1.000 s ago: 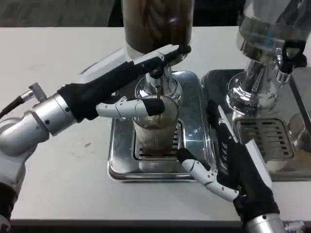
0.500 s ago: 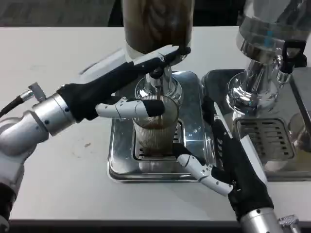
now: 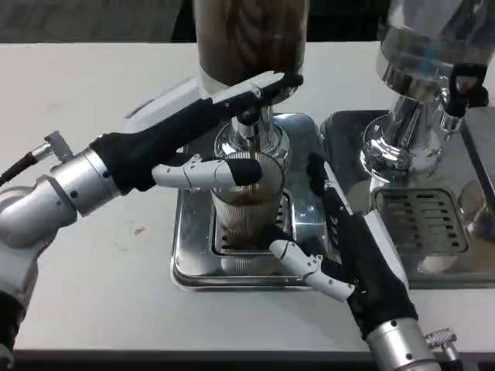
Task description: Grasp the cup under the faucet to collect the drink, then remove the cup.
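One hand has moved: the right hand point(image 3: 357, 259) has slid forward since a second ago, fingers spread and holding nothing, close beside the cup point(image 3: 246, 202). Farther back, the left hand point(image 3: 203, 135) still hovers open above the cup on the tray point(image 3: 193, 267), under the faucet point(image 3: 249, 124).

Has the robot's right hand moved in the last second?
Yes. The right hand has moved forward and left along the drip tray, closing toward the cup.

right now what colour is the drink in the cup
Dark brown, seen through the clear ribbed cup in the head view.
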You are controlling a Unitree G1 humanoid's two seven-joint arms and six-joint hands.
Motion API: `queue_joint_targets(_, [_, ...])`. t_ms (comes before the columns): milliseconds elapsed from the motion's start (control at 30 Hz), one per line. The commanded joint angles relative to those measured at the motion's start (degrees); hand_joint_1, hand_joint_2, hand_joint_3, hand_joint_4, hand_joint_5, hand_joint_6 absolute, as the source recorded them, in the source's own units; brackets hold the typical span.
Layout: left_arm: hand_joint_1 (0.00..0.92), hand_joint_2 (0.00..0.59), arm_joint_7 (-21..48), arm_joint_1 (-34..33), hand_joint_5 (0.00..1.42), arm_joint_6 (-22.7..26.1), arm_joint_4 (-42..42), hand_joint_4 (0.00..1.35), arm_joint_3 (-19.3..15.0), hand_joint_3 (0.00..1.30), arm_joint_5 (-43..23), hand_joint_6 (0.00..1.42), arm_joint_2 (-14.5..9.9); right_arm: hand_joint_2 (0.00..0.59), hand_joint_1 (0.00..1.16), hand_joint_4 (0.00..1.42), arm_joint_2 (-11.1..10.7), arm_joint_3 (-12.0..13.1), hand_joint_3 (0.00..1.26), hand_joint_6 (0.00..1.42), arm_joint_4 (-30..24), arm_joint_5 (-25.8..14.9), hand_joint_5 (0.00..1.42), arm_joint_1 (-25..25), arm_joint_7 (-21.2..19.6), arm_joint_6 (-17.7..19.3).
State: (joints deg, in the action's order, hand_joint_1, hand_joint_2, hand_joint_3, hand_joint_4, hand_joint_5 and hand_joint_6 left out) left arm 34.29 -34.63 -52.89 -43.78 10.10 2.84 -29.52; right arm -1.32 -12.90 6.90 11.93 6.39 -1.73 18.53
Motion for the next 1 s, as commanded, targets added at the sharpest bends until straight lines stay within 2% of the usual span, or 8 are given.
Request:
queue_joint_targets(33, [0.0,0.06,2.1,1.2,0.07,1.0,-0.6,0.0,1.6,0.1,3.0,0.05,-1.2,0.243,0.61,0.0,0.7,-0.2,0.0,0.02,1.9,-0.4,0.0,-2.1,0.5,0.5])
queue_joint_targets(433, [0.0,0.067,3.3,1.4,0.09,2.1,-0.7,0.01,0.2,0.11,-0.8,0.06,-0.9,0.246,0.6,0.0,1.1,0.0,0.0,0.02,4.5,-0.6,0.0,-3.9,0.9,1.2])
queue_joint_targets(733, [0.0,0.062,8.7,0.4,0.12,5.7,-1.2,0.04,-3.0,0.14,-9.0,0.07,0.8,0.246,0.6,0.0,1.5,0.0,0.0,0.02,6.1,-0.5,0.0,-4.8,0.4,2.0])
queue_joint_targets(1000, [0.0,0.06,12.9,-0.7,0.13,7.8,-2.0,0.06,-6.1,0.16,-13.1,0.09,1.9,0.246,0.6,0.0,1.8,0.0,0.0,0.02,7.1,-0.1,0.0,-5.0,-0.1,2.6])
